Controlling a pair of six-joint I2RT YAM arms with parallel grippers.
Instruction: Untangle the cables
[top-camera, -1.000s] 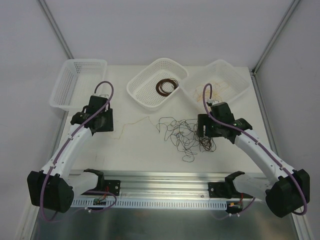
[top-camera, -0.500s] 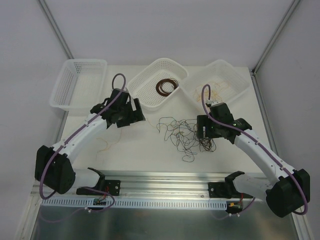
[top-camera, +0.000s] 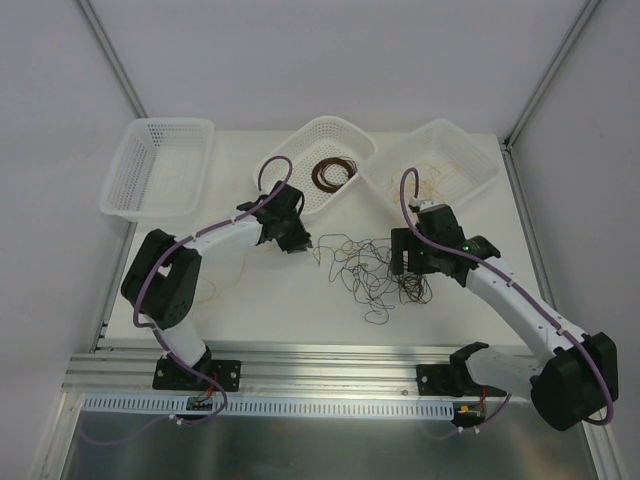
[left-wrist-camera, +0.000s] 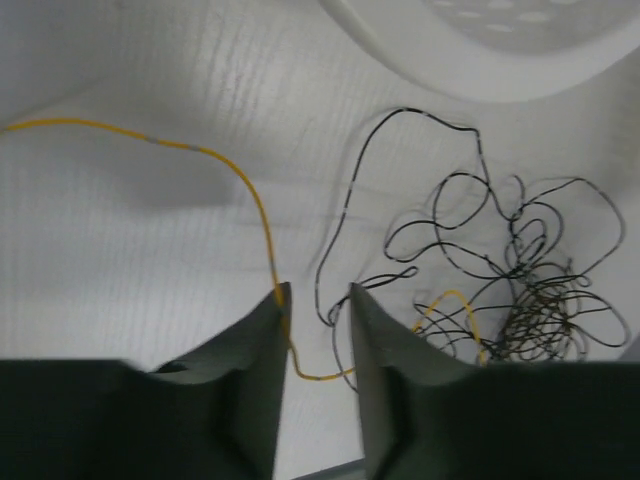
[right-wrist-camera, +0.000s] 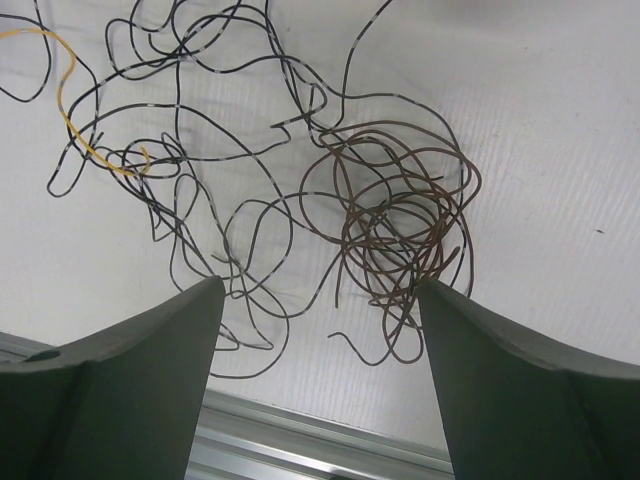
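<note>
Left arm's just swung in from the far left of the table. The left end effector now sits by the near rim of the middle basket, right at the left edge of the tangle. A sec ago it was well apart from the pile.

Wrist view: left end effector is down to a narrow gap, not fully closed. The yellow cable runs along the inner face of one finger and crosses thru the gap. Looks threaded, not clamped, tho it's hard to be sure.

My read: it's back for a fresh hold nearer the knot, so the yellow one isn't free yet.

Right end effector hasn't budged. It's spread wide and low over the right side of the pile, w/ nothing in it. Its cam shows the brown coil betw. the fingers, black cables looping left, and a bit of yellow in among them.

Baskets:
- **Left basket**: nothing visible in it.
- **Middle basket:** a dark brown ring of cable.
- **Right basket**: thin tan-orange cables.

Most of the cables are still knotted mid-table, so plenty to go.
</note>
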